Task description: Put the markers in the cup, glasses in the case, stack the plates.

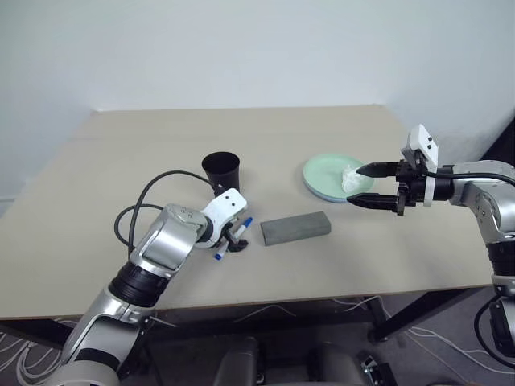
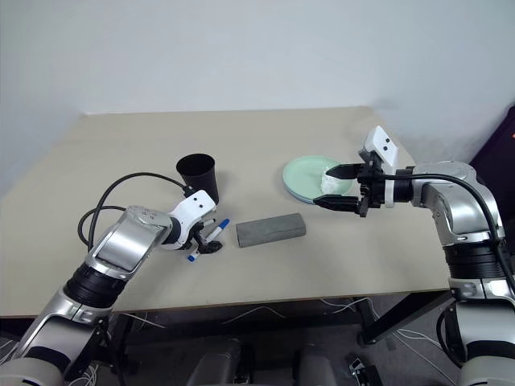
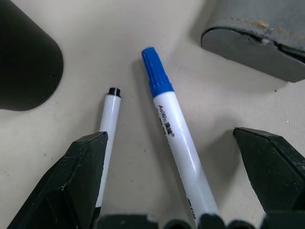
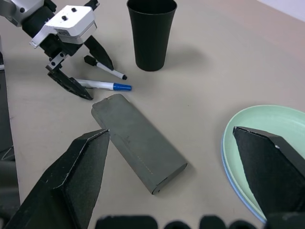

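The left gripper (image 4: 78, 71) stands spread wide over two markers lying on the table (image 1: 121, 161): a blue-capped marker (image 3: 172, 126) and a black-capped marker (image 3: 108, 126). The black cup (image 1: 221, 170) stands just beyond. The closed grey case (image 1: 295, 228) lies right of them. The right gripper (image 1: 372, 186), also wide apart, hovers by the stacked plates (image 1: 322, 173).

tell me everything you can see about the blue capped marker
The blue-capped marker is a slim white barrel with small dark print and a ribbed blue cap, capped. It lies flat on the tan table between the open fingers of the left gripper, not gripped. The black-capped marker lies close beside it, apart. The black cup stands just beyond, and the closed grey case lies near its capped end.
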